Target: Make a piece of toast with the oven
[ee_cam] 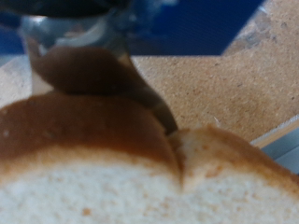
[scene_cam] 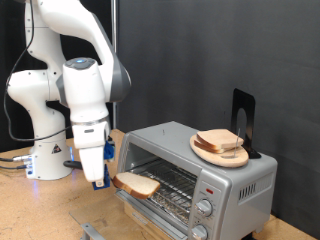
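Fingers (scene_cam: 103, 181) clamp toast (scene_cam: 137, 183) | oven (scene_cam: 190, 175) door open | plate (scene_cam: 220, 149) of slices on top

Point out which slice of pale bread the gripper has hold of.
The single pale, brown-crusted slice at the silver toaster oven's open front, pinched by the blue-fingered gripper. The other slices lie stacked on a wooden plate atop the oven.

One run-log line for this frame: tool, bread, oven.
tool: shut on piece of toast | toast: at open oven mouth, above lowered door | remaining slices: on plate on oven
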Controlling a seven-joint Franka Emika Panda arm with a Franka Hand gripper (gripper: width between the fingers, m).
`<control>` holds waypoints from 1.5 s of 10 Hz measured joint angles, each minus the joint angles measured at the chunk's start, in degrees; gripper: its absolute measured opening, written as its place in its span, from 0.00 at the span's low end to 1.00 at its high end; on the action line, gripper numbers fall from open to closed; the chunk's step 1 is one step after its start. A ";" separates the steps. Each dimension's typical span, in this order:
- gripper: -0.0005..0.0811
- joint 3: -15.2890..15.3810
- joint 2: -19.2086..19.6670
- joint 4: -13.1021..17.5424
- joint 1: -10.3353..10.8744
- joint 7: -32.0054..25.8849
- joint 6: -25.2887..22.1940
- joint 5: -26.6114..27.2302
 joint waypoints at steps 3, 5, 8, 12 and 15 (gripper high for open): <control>0.50 3.44 -0.03 1.20 0.24 10.10 0.16 -8.23; 0.50 4.91 -0.01 1.49 0.36 13.47 0.23 -10.39; 0.50 6.14 0.07 1.52 0.41 14.27 -0.40 -10.43; 0.50 6.23 0.71 0.29 0.16 18.11 -1.24 -16.25; 0.50 5.97 0.46 -1.23 -0.12 18.15 0.77 -16.60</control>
